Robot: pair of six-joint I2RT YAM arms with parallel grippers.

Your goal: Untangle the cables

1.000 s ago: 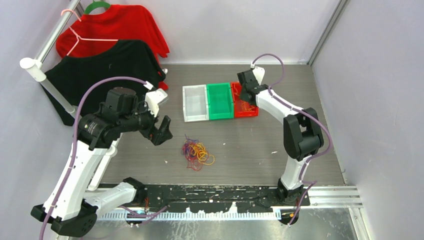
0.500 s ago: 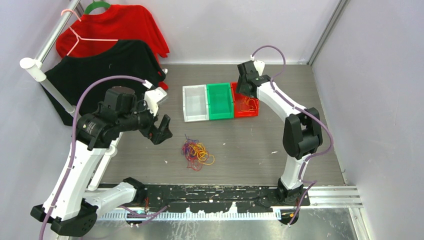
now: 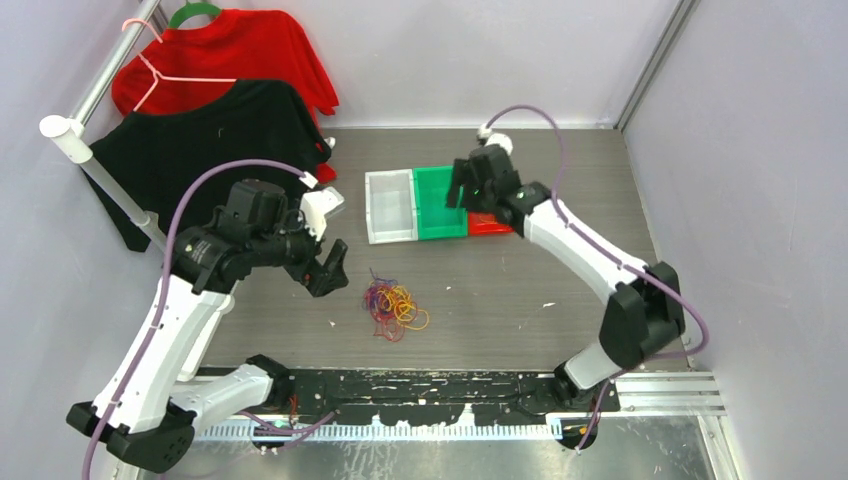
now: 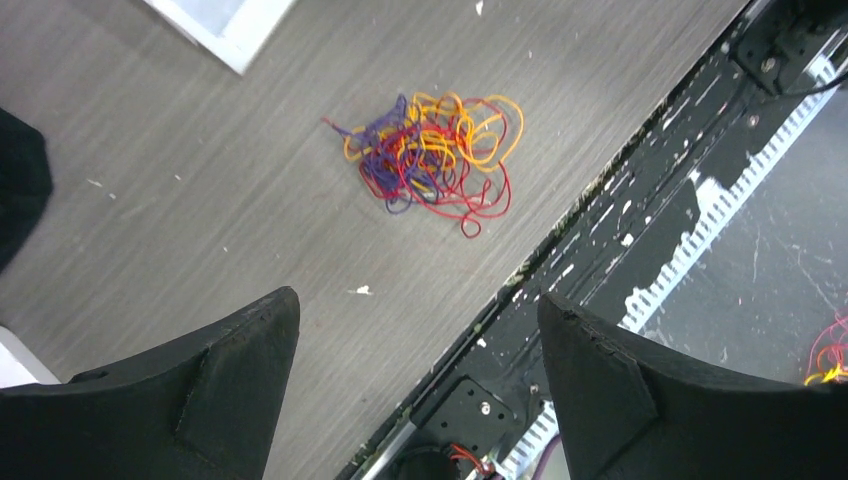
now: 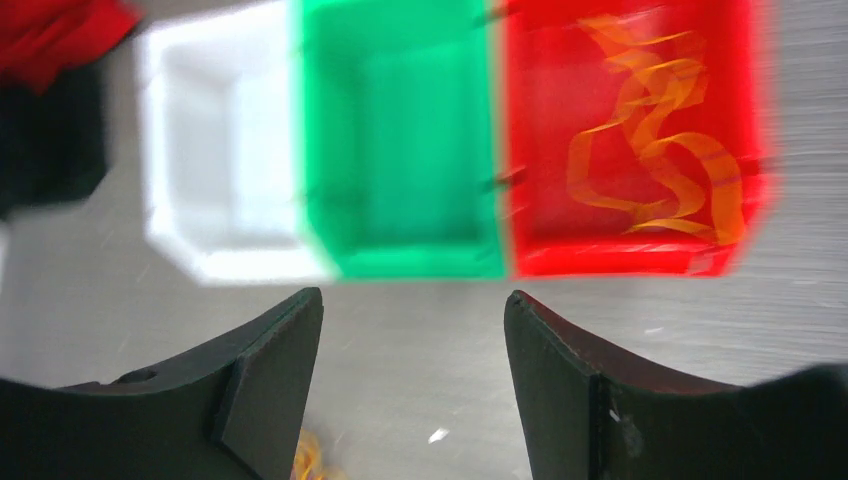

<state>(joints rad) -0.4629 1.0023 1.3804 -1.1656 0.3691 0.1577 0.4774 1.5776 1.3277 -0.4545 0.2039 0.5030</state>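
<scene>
— How is the left arm (image 3: pixel 180 310) standing?

— It rises from its base at the near left corner and bends at the elbow. The forearm runs rightward, with the wrist tipped down at the bench (image 3: pixel 520 290). The left jaws are spread wide with nothing between them. They hang above the bench just left of the tangle and do not touch it.

— And the right arm (image 3: pixel 580 245)?

— Its elbow is out on the near right. The long white forearm stretches forward and left to the row of bins. The wrist is over the seam between the green bin (image 3: pixel 438 205) and the red bin (image 3: pixel 490 226). The right jaws are also spread and grip nothing. In the right wrist view, which is blurred, they frame the bins' near walls.

— Where are the cables?

— Most of them are a loose tangle of cables (image 4: pixel 432 155) lying on the bench between the two arms, nearer than the white bin (image 3: pixel 390 205). Some orange cables (image 5: pixel 650 150) lie inside the red bin.

— Does the tangle have a direction?

— Hardly, since it is a roundish clump. From above it is slightly longer along the diagonal from far left to near right. The purple strands gather on its left side and the orange loops on its right, with red threaded through both. One thin purple end pokes out toward the far left. The orange strands in the red bin wind along that bin from its far wall toward its near wall.
</scene>
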